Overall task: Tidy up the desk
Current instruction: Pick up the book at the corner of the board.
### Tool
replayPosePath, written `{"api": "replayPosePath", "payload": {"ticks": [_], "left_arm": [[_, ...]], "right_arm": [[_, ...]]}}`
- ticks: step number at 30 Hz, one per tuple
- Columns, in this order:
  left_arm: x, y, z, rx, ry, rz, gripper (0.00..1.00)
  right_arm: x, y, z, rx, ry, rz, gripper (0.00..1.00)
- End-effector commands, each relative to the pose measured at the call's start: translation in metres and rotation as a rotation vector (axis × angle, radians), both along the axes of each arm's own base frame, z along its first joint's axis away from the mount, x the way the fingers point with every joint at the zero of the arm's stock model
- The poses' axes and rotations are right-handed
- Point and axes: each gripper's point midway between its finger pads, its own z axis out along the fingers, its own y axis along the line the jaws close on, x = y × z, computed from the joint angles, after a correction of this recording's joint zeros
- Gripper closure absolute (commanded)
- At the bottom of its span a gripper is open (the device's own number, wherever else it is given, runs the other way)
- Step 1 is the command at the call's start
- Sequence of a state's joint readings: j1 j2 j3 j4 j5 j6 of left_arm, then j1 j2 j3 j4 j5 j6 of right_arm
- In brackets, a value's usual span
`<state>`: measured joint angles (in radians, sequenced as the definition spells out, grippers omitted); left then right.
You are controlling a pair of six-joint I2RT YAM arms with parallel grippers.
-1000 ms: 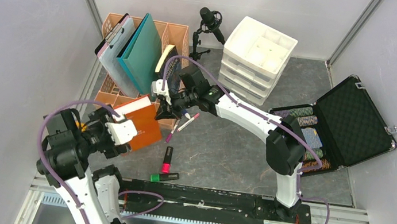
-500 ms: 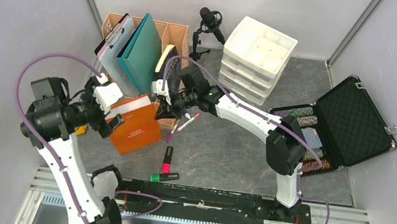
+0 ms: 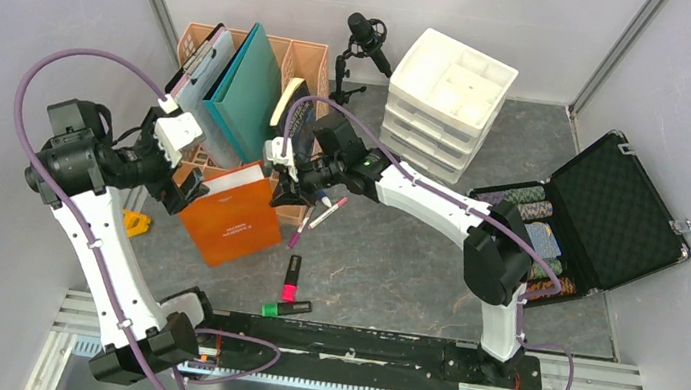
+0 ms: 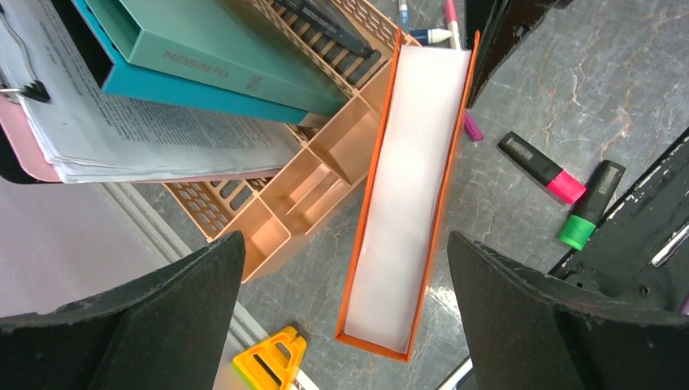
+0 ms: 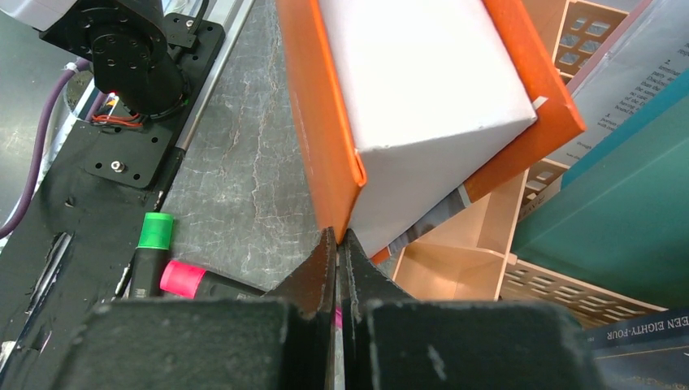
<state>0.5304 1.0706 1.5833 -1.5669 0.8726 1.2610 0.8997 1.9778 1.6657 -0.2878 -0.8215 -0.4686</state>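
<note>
An orange book point(image 3: 233, 213) stands on edge on the dark stone desk point(image 3: 393, 262), against the peach organiser point(image 3: 304, 58). My left gripper point(image 3: 180, 183) is open and empty, above and left of the book. In the left wrist view the book point(image 4: 406, 203) shows its white pages between the wide-apart jaws of my left gripper point(image 4: 345, 236). My right gripper point(image 3: 284, 187) is at the book's far corner. In the right wrist view the tips of my right gripper point(image 5: 337, 236) are pinched together on the edge of the book's orange cover point(image 5: 321, 138).
A pink highlighter point(image 3: 291, 279) and a green one point(image 3: 286, 308) lie near the front rail. Loose pens point(image 3: 324, 212) lie by the right gripper, a yellow clip point(image 3: 134, 223) at the left. Teal folder point(image 3: 249, 92), clipboard point(image 3: 200, 85), white drawer unit point(image 3: 450, 98), open black case point(image 3: 612, 210).
My left gripper was already open and has moved away from the orange book. The book still stands on the desk. The right arm has not moved.
</note>
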Motion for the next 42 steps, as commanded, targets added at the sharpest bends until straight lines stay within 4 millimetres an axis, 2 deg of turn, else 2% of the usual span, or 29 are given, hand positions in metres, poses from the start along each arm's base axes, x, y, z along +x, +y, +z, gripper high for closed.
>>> {"api": "replayPosePath", "payload": {"ticks": [1,6,10,19,24,30,42], "left_arm": [[-0.015,-0.007,-0.014,-0.002,0.052,-0.036,0.0],[-0.013,-0.006,-0.018,-0.011,0.064,-0.044,0.0],[-0.007,-0.011,-0.011,-0.061,0.056,-0.05,0.0],[0.003,-0.005,-0.013,-0.088,0.052,-0.06,0.0],[0.014,0.005,-0.022,-0.097,0.05,-0.077,0.0],[0.019,0.002,-0.042,-0.13,0.025,-0.154,0.0],[0.042,0.009,-0.074,-0.226,0.06,-0.224,0.0]], "right_arm": [[0.017,-0.009,0.007,-0.031,-0.021,-0.087,1.0],[0.026,-0.015,-0.001,-0.058,0.009,-0.159,1.0],[0.035,-0.024,-0.005,-0.048,0.063,-0.208,1.0],[0.035,-0.042,-0.015,-0.017,0.112,-0.198,1.0],[0.038,-0.041,-0.012,-0.003,0.12,-0.207,1.0],[0.039,-0.04,-0.011,0.001,0.116,-0.212,1.0],[0.039,-0.042,-0.014,-0.006,0.104,-0.208,1.0]]}}
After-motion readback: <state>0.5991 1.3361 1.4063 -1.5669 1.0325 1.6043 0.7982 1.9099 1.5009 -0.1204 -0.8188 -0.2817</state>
